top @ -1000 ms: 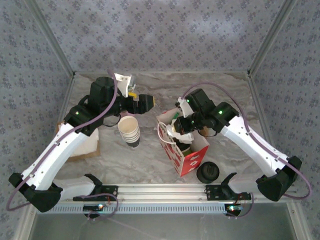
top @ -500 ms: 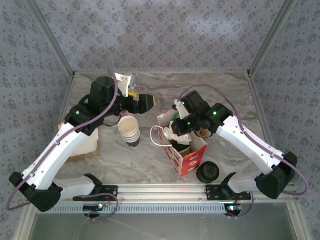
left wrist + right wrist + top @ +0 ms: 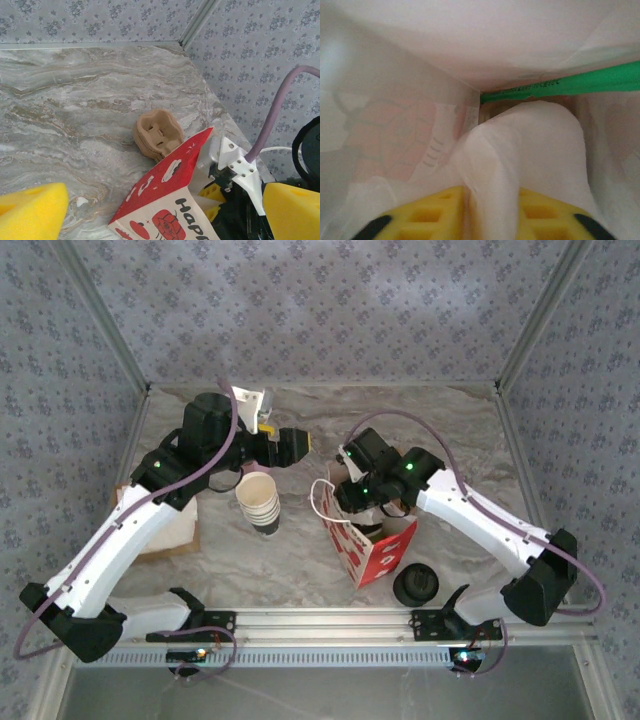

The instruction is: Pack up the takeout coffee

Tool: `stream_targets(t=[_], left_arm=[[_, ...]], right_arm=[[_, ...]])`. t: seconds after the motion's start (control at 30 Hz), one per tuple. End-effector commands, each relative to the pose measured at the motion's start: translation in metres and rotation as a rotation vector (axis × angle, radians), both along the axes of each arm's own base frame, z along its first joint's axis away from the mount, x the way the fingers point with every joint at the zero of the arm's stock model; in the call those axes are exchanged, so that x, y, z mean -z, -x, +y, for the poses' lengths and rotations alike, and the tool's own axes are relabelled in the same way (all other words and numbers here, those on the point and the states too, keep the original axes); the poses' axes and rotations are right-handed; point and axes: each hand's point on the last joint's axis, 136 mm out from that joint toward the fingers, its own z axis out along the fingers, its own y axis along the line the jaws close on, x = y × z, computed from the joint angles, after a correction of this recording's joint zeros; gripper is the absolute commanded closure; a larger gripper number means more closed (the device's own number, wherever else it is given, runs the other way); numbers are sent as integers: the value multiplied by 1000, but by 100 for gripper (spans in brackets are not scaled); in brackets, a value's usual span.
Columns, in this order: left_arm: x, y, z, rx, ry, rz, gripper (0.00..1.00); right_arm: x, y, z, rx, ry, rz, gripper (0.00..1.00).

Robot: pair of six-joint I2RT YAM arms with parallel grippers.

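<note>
**Right gripper down inside the bag, coffee directly beneath it**

My right gripper (image 3: 492, 214) is sunk in the mouth of the red and white paper bag (image 3: 378, 558). In its wrist view the two yellow pads are letting go of a fold of white paper. I take that fold for part of a loose white paper item inside the bag, though I cannot be sure. A green strip crosses the bag's interior beyond it.

The takeout coffee (image 3: 364, 531) appears as a dark round shape inside the bag, just below the gripper and slightly toward my base. It seems to stand upright, with its long axis pointing up through the bag's mouth. My right arm is much the nearer one, sitting right over the cup.

My left gripper (image 3: 297, 445) hangs released, pads wide apart with nothing between them. It is well off to the left and farther back, looking down at the bag's red flap and a brown cup tray (image 3: 157, 134) lying on the table (image 3: 300, 555).

Room is tight, as I judge it. Bag walls close in on every side of my right fingers, so the only free way out is straight up. The bag's white handle loop (image 3: 318, 502) sticks out on its left. A stack of cups (image 3: 258, 502) stands near that side, and a pile of black lids (image 3: 415, 585) sits close by the bag's near right corner.
</note>
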Motion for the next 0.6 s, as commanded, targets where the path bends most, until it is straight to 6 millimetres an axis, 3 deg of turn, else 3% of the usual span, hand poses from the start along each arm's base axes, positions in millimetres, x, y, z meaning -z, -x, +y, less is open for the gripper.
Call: stream_targets(t=[0.0, 0.3, 0.57], left_arm=[[-6, -3, 0, -12, 16, -17, 1], [-5, -3, 2, -16, 14, -11, 0], [-3, -1, 4, -22, 11, -7, 0]], right_arm=[[-16, 0, -8, 20, 23, -35, 65], [-48, 2, -7, 11, -37, -78, 43], [-68, 7, -4, -2, -104, -99, 40]])
